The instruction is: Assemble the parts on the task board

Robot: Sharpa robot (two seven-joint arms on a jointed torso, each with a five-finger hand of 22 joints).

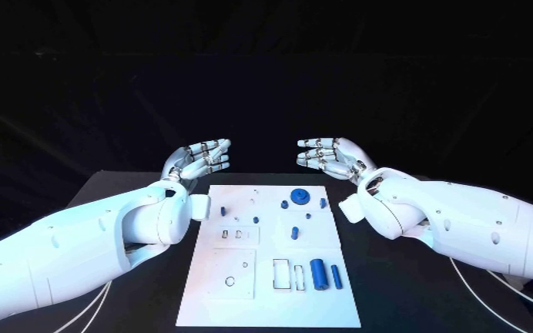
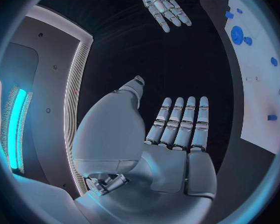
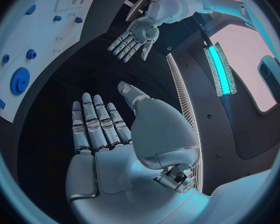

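Observation:
The white task board [image 1: 239, 271] lies in the middle of the black table. On it are a blue gear [image 1: 300, 195] near the far edge, small blue pegs [image 1: 294, 232] around the middle, and two blue cylinders [image 1: 320, 273] at the near right. My left hand [image 1: 200, 159] hovers beyond the board's far left corner, fingers straight and apart, holding nothing. My right hand [image 1: 331, 156] mirrors it beyond the far right corner, also empty. The left wrist view shows the left hand [image 2: 177, 129] flat, with the board [image 2: 261, 104] beside it. The right wrist view shows the right hand [image 3: 99, 127] flat, and the gear [image 3: 19, 80].
The board has rectangular and round recesses [image 1: 288, 273] in its near half. Bare black table [image 1: 133, 194] surrounds the board on both sides. Both white forearms [image 1: 111, 240] lie over the table at the board's left and right.

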